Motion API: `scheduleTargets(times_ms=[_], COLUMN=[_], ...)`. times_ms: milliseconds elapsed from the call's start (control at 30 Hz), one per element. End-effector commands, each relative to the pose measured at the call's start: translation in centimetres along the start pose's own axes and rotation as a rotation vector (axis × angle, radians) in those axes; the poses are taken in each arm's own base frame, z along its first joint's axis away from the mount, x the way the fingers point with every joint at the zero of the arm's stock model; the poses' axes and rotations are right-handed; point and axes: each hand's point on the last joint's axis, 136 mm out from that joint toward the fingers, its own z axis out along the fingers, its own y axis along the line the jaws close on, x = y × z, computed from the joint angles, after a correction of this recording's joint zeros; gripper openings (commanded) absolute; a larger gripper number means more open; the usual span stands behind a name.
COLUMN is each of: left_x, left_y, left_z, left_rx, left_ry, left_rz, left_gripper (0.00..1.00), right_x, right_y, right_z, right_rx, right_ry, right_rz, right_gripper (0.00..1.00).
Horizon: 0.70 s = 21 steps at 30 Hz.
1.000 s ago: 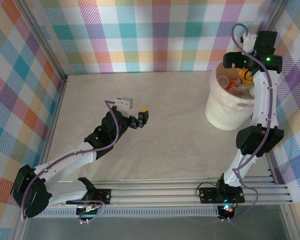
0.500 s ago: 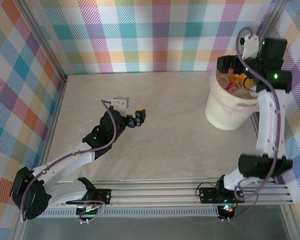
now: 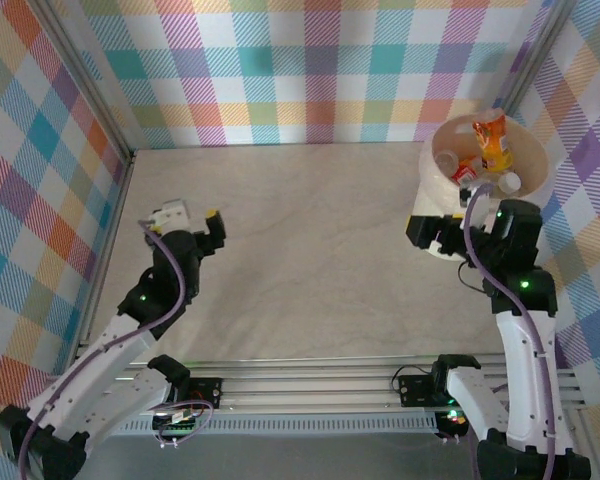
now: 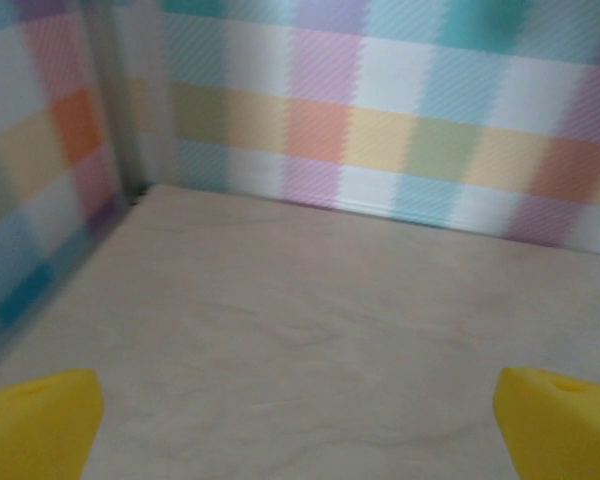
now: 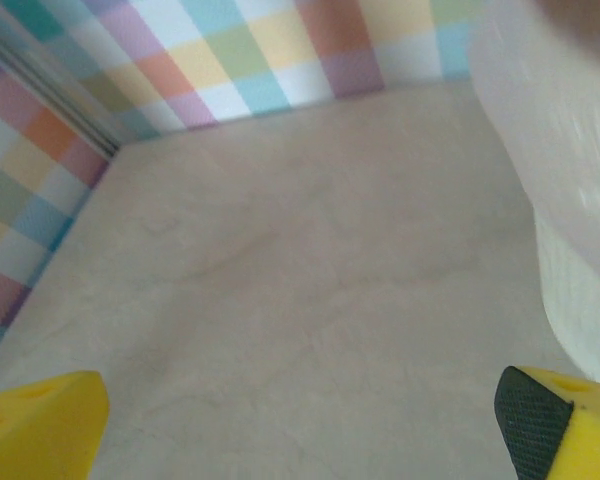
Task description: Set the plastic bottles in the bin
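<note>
Several plastic bottles (image 3: 493,140) inside the bin (image 3: 427,190)

- Right gripper (image 5: 300,430) has its jaws spread wide, with nothing between them.
- Yellow fingers (image 5: 40,425) sit in the bottom corners of the frame, one left and one right.
- The right-hand finger carries a black pad (image 5: 525,420) on its inner face.
- Bin (image 5: 565,200) takes up the right edge: a white wall, blurred at the top, with a fine grid texture lower down. It stands on the table, just beside the right-hand finger.
- Its rim and inside are mostly out of frame.
- Table (image 5: 300,260) is pale beige with faint veining, bare ahead of the gripper.
- Plaid wall (image 5: 240,50) runs along the far edge and the left side.
- The two wall faces meet at a corner (image 5: 105,150), upper left.
</note>
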Motion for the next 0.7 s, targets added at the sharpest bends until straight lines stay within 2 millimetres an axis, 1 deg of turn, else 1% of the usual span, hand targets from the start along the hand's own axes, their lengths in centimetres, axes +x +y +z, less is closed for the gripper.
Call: scheduleTargets(times_ms=[0,67,100,167,233,267,367,467,533,600,667], left_x=[2.7,4.2,5.1,7.1,9.2,10.1,12.2,14.1,15.4,16.0,16.0], left_y=[5.0,6.3,6.6,6.7,7.0,7.2,7.6,7.5,6.8,5.2,3.7], left_z=[-0.1,0.3,0.7,1.7,2.8,3.5,5.4,7.6,9.0,10.5,11.9], left_rx=[-0.186,-0.216,-0.217,-0.198,-0.196,-0.204,-0.199,-0.161,-0.123,-0.054,0.016], left_ry=[0.031,0.034,0.041,0.073,0.120,0.139,0.178,0.219,0.262,0.309,0.307], left_rz=[0.026,0.012,0.010,0.005,0.006,0.010,0.013,-0.009,0.021,0.058,0.076], left_gripper=[1.00,1.00,1.00,1.00,1.00,1.00,1.00,1.00,1.00,1.00,1.00], right_x=[3.8,3.8,3.7,3.5,3.7,4.1,5.0,5.4,5.3,5.3,5.2], right_y=[-4.8,-7.3,-8.5,-10.2,-11.4,-12.1,-13.9,-15.0,-15.5,-16.0,-16.3], right_z=[2.2,3.3,3.9,5.3,7.0,8.0,10.4,12.3,13.1,13.9,14.4], right_rx=[0.178,0.266,0.305,0.344,0.358,0.367,0.387,0.382,0.382,0.383,0.380], right_ry=[0.071,0.010,-0.025,-0.070,-0.070,-0.050,-0.014,-0.017,-0.034,-0.055,-0.077], right_rz=[0.110,0.091,0.071,0.029,-0.002,-0.012,-0.021,-0.044,-0.069,-0.106,-0.142], right_gripper=[1.00,1.00,1.00,1.00,1.00,1.00,1.00,1.00,1.00,1.00,1.00])
